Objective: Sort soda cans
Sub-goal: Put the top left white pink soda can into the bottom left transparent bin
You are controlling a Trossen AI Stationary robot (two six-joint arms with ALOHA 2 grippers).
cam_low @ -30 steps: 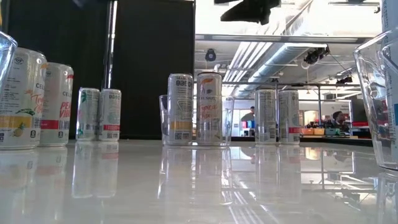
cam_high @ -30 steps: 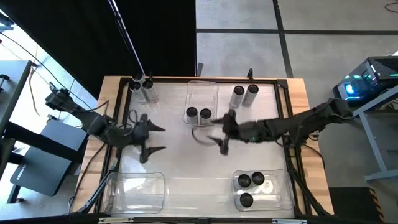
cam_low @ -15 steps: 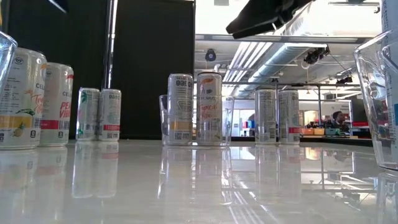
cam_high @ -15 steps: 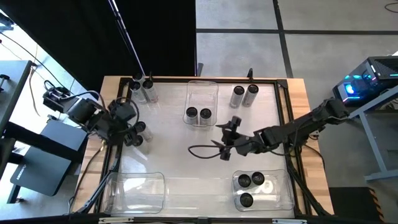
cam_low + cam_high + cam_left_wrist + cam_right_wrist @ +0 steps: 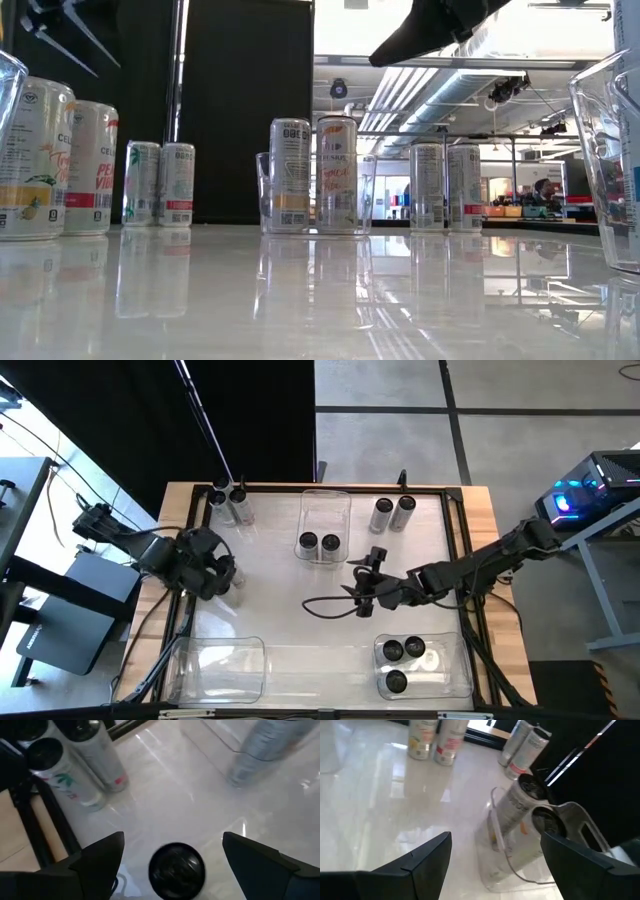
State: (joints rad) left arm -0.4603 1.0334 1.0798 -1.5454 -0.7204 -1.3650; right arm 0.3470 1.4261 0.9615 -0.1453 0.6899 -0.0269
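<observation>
Left gripper (image 5: 215, 575) hides cans under it in high view; left wrist view shows dark can top (image 5: 177, 869) between spread fingers (image 5: 100, 857), not touched. Labels mostly too small to read; "PEA" legible on near can (image 5: 92, 168) in low view. Right gripper (image 5: 362, 592) over mid tabletop (image 5: 280, 620), fingers released, empty. Soda cans: two in back bin (image 5: 324, 525), three in front-right bin (image 5: 422, 665), three at back-left (image 5: 230, 504) and a pair at back-right (image 5: 392, 514).
</observation>
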